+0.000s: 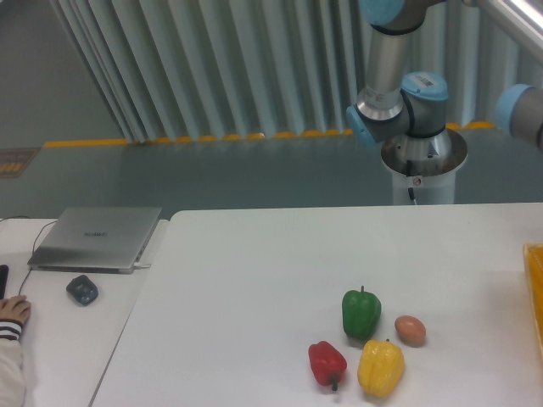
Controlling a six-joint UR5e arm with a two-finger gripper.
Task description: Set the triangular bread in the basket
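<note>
The triangular bread does not show in this view. The basket (536, 292) shows only as a narrow yellow-orange strip at the right edge of the white table (254, 280). Only the arm's base, lower joints (407, 110) and a bit of its outer part are visible behind the table's far edge; the gripper is out of view.
A green bell pepper (361, 313), a red bell pepper (327, 363), a yellow bell pepper (380, 367) and a small brown egg (410, 330) sit grouped at the front right. A closed laptop (97, 237), a mouse (82, 290) and a person's hand (12, 312) are on the left side table.
</note>
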